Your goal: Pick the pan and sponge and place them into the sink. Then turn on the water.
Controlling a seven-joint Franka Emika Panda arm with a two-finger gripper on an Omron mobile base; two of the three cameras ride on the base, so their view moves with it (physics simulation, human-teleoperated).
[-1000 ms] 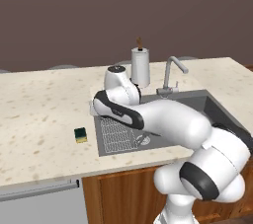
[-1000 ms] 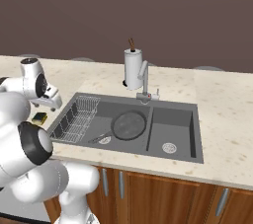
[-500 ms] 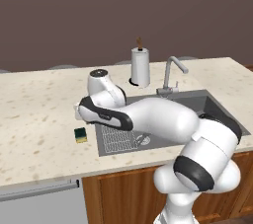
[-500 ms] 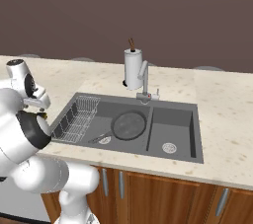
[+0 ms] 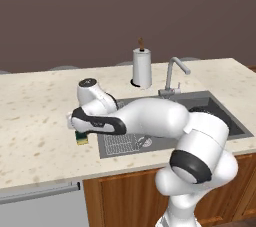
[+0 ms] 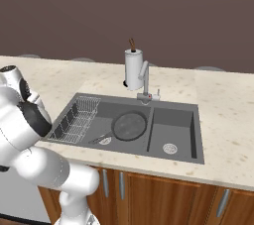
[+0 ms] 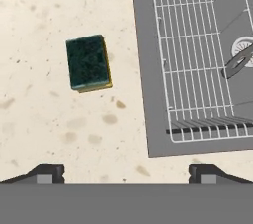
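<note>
- Cast-iron pan [image 6: 130, 125]: lies flat in the left basin of the sink [image 6: 196, 157], handle reaching toward the wire rack [image 6: 74, 123]; its part of the task looks done.
- Sponge [image 7: 88, 63]: green face up, flat on the speckled counter [image 7: 59, 129], just beside the sink's left rim, apart from it; not yet picked.
- Gripper [image 7: 123, 173]: hangs above the counter, fingertips spread wide, holding nothing; sponge sits off to one side of its centre line, so, by my reading, it is lining up for the grasp.
- Gooseneck faucet [image 6: 145, 81]: behind the sink, no water running.
</note>
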